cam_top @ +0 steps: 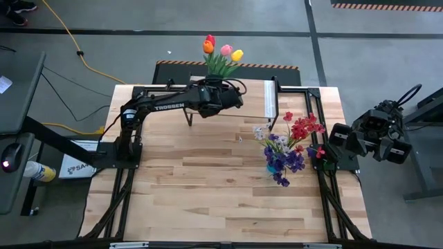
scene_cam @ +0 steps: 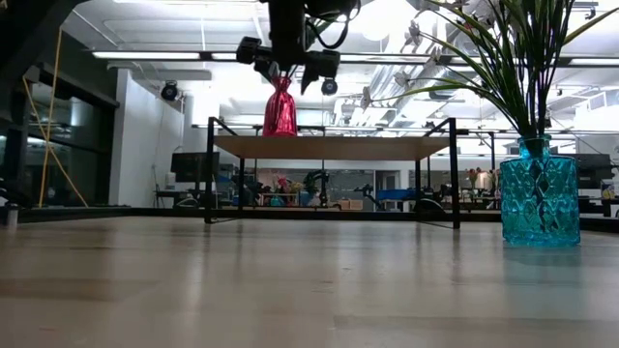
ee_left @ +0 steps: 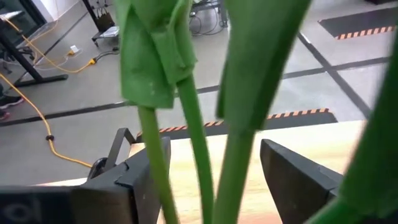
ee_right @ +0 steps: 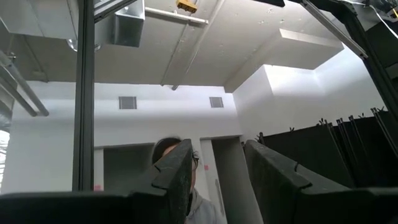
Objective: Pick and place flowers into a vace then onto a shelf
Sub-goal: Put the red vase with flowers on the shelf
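High view: "TROSSEN" on left arm (cam_top: 169, 106), tool (ee_left: 211, 177) parted around tulip stems (ee_left: 186, 155).

Robotics laboratory in an open industrial hall. Indicators: grey concrete floor (cam_top: 387, 62) with black-and-orange striped hazard tape (cam_top: 228, 65), trailing yellow power cable (cam_top: 69, 34), exposed white ceiling ducts (scene_cam: 387, 87), and black metal rig frame (cam_top: 118, 200) around the light plank wooden tabletop (cam_top: 208, 187).

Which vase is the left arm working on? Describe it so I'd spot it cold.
Find the small shelf at the table's far edge. On it stands a red vase holding tulips, under the left gripper. The other vase is blue glass and sits on the tabletop.
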Controlling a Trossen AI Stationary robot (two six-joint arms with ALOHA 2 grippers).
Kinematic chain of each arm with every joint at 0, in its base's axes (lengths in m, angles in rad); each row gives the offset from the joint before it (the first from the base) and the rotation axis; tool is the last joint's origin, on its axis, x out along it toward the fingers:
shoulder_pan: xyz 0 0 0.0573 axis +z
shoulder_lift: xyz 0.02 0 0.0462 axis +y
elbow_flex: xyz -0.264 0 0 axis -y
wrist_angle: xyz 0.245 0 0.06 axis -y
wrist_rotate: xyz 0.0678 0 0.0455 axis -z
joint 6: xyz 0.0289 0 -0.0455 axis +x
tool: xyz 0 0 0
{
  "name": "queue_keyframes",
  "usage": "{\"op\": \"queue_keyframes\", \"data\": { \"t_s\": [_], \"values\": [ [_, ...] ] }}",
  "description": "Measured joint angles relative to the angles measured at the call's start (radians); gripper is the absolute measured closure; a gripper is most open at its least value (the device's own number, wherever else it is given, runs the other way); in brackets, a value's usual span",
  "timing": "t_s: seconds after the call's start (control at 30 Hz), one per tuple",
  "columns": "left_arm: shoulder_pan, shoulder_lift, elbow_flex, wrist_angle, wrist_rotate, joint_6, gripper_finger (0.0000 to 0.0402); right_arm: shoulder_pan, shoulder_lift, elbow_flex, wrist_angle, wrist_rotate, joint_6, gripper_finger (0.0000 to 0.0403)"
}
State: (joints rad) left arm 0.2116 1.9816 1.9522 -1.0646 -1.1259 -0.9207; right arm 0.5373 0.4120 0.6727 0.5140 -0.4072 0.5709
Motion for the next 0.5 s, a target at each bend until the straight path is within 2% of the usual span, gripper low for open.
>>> {"op": "queue_keyframes", "data": {
  "t_s": [0.5],
  "values": [
    [-0.063, -0.025, 0.000, -0.046, -0.050, 0.000, 0.0115, 0.000, 0.000, 0.000, 0.000, 0.007, -0.010, 0.0261]
  ]
}}
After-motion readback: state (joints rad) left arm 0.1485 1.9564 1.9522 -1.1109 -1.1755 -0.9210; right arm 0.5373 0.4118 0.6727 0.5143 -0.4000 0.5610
